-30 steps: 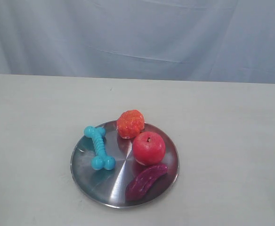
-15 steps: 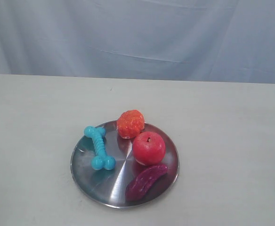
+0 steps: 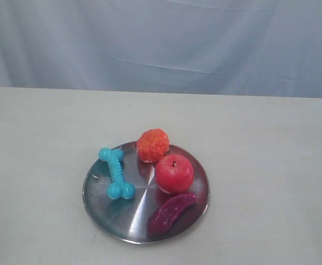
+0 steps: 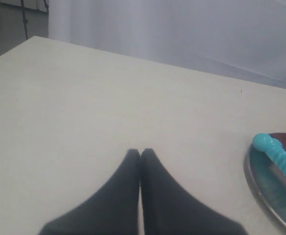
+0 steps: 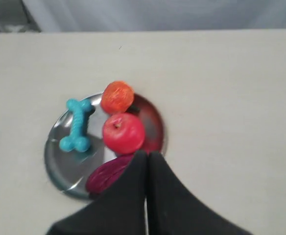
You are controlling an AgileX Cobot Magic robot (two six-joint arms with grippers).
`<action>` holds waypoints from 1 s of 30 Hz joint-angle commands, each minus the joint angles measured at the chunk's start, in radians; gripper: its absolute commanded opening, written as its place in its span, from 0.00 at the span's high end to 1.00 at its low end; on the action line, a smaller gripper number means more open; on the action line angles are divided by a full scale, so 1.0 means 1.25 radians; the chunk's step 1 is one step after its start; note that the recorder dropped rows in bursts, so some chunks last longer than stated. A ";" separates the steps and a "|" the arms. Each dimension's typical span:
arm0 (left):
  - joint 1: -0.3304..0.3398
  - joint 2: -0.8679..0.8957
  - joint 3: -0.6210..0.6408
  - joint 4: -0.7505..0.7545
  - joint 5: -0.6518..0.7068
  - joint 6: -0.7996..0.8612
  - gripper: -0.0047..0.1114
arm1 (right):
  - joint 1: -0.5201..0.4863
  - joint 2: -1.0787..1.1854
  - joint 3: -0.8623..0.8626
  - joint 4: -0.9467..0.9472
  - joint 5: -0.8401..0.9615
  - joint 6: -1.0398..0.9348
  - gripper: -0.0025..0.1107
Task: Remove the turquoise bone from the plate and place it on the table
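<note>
The turquoise bone (image 3: 116, 173) lies on the left part of the steel plate (image 3: 112, 221), one knobbed end over the rim; it also shows as the bone (image 5: 78, 131) and bone (image 4: 279, 160). The plate (image 5: 59, 171) rests on the beige table (image 3: 45, 138). Neither arm shows in the exterior view. My left gripper (image 4: 140, 152) is shut with nothing in it, over bare table well away from the plate's rim (image 4: 253, 188). My right gripper (image 5: 147, 154) is shut and empty, held high, short of the plate on the near side.
On the plate with the bone sit a red apple (image 3: 174, 173), an orange knobbly ball (image 3: 153, 145) and a dark purple curved toy (image 3: 170, 213). A pale blue cloth (image 3: 161, 44) hangs behind the table's far edge.
</note>
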 commanded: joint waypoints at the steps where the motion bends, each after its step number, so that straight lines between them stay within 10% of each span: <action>1: 0.004 -0.001 0.002 0.005 -0.004 -0.002 0.96 | -0.003 0.153 -0.095 0.166 0.104 -0.132 0.98; 30: 0.004 -0.001 0.002 0.005 -0.004 -0.002 0.96 | 0.395 1.003 -0.724 -0.077 0.129 0.065 0.98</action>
